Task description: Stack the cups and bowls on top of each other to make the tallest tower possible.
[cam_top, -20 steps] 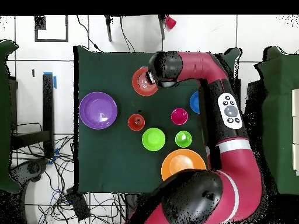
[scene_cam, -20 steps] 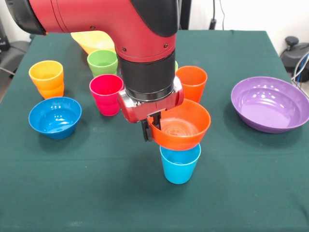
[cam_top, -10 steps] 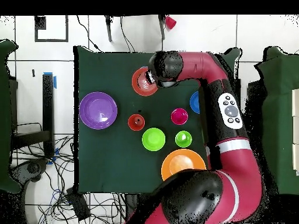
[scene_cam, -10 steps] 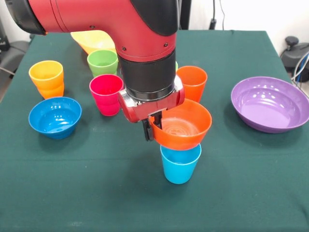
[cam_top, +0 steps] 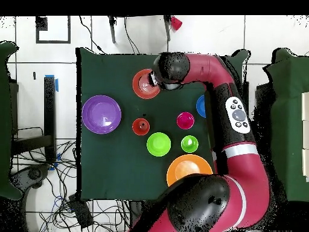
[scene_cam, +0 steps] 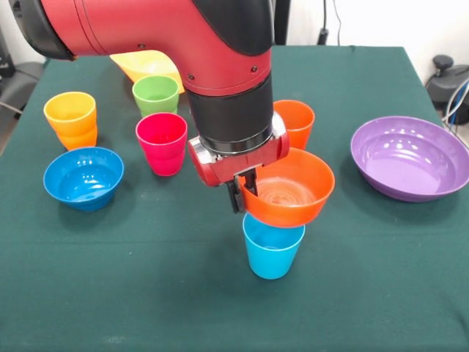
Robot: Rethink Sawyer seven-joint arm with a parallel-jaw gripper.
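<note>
The claw [scene_cam: 242, 192] is clenching the orange bowl's [scene_cam: 289, 192] rim, holding it over the blue cup [scene_cam: 272, 253] near the tabletop's [scene_cam: 146, 293] front edge.

bright even room light, soft shadows under the blue bowl [scene_cam: 83, 177] at left, small white glare spots on the purple bowl [scene_cam: 410, 157] at right, front view sharp throughout
</note>
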